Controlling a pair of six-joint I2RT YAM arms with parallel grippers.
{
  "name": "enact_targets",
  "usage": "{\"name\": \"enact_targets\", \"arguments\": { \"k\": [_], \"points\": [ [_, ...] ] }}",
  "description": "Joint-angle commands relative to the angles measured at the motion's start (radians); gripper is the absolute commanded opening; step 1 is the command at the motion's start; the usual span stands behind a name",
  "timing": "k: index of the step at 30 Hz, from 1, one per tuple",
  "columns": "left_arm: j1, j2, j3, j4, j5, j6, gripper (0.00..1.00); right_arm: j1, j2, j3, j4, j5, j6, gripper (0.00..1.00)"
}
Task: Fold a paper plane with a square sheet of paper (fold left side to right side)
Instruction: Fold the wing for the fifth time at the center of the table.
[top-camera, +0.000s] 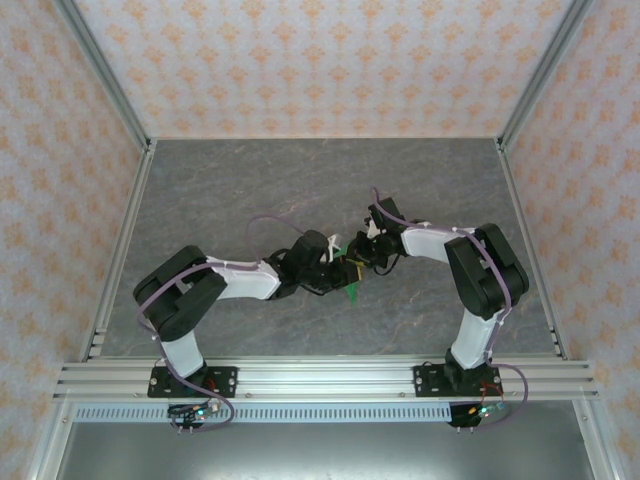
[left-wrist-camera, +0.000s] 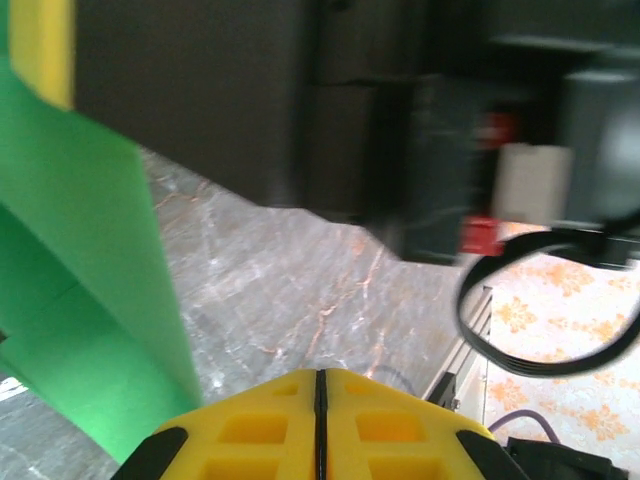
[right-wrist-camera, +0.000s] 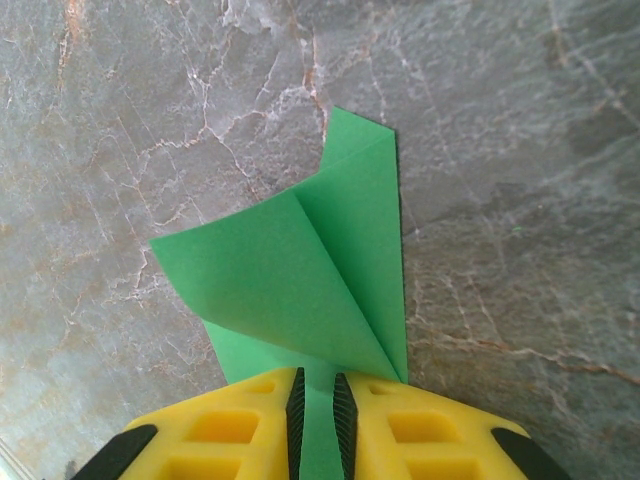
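I judge a fold mid-way: my right pincer (right-wrist-camera: 318, 388) stands part open over the part-folded green sheet (right-wrist-camera: 300, 275) at mid-desk (right-wrist-camera: 150, 100), my left pincer (left-wrist-camera: 320, 390) is closed beside it (nothing visibly held), so next it must catch the free side.

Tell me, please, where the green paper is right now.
The paper is near the table's middle, the right fingers part open over it, the left fingers close beside.

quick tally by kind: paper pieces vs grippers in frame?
green paper sheet, folded: 1
grippers: 2 (left gripper, right gripper)
Total: 3
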Motion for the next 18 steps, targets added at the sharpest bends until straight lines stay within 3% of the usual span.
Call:
{"name": "enact_targets", "arguments": {
  "k": [1,18],
  "points": [
    [-0.009,0.018,0.023,0.013,-0.005,-0.012,0.08,0.008,0.075,-0.032,-0.080,0.076,-0.020,0.22],
    [-0.012,0.079,0.007,-0.049,-0.022,-0.037,0.06,0.007,0.075,-0.035,-0.081,0.079,-0.021,0.22]
  ]
}}
